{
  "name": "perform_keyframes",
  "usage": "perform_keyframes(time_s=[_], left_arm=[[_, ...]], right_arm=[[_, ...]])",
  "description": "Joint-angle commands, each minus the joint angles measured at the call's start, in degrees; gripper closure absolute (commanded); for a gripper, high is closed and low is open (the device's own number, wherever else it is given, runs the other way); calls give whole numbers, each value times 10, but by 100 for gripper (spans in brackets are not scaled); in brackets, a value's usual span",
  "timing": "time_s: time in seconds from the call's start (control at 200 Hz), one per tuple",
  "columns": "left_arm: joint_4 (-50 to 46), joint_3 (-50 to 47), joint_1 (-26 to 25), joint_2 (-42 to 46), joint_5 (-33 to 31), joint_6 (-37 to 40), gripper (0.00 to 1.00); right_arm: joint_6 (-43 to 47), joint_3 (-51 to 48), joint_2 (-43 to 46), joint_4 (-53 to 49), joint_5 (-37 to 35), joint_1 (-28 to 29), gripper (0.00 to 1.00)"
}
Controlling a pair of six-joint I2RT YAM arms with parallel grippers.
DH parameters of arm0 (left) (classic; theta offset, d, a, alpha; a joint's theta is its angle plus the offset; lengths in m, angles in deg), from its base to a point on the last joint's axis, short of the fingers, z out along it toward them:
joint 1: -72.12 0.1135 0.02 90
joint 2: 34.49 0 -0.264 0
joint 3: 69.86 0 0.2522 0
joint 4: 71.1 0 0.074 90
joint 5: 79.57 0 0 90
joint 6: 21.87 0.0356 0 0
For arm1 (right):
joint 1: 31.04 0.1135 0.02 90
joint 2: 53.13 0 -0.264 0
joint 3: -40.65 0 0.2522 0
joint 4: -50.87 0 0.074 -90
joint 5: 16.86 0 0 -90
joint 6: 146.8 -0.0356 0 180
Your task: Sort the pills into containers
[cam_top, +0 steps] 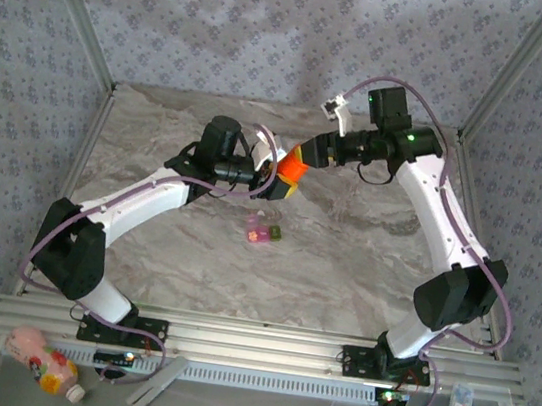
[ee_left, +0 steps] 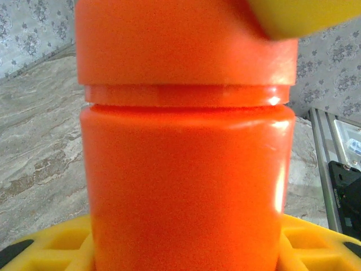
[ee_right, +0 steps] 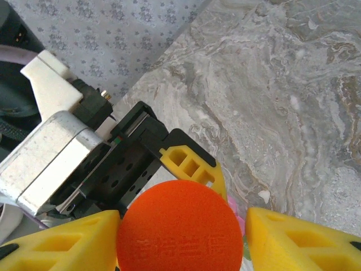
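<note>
Marble table (cam_top: 363, 266), patterned walls. Left pincer (cam_top: 280, 180) clamped on orange bottle (cam_top: 293, 169), held aloft. Right pincer (cam_top: 307, 156) straddles cap; grip unclear. Pill case (cam_top: 262, 230) on table, 6 o'clock from bottle, long axis 3–9; left arm nearer.

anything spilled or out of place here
Nothing shows spilled on the table. The orange bottle is held in the air by the left tool, the right tool around its cap, and the pill case lies flat nearby. The strays: a pink bottle on its side, a long grey-white item and a clear-and-white pack off the near rail.
</note>
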Motion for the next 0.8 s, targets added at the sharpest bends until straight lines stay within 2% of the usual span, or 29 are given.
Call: perform_keyframes(time_s=[0.0, 0.18, 0.45, 0.535, 0.655, 0.795], left_arm=[[17, 23, -2, 14, 16, 2, 100], [40, 14, -8, 17, -37, -6, 100], [123, -18, -31, 19, -156, -30, 100], [151, -27, -44, 15, -196, -36, 100], [176, -33, -56, 9, -233, -43, 100], [192, -42, -58, 7, -258, -47, 100]], right_arm=[[0, -13, 2, -2, 11, 1, 42], [-75, -72, 16, 71, -17, 20, 48], [-265, -138, 29, 175, -194, 84, 50], [-325, -156, 30, 215, -228, 101, 50], [-357, -160, 27, 238, -259, 119, 50], [-364, -154, 29, 241, -247, 119, 49]])
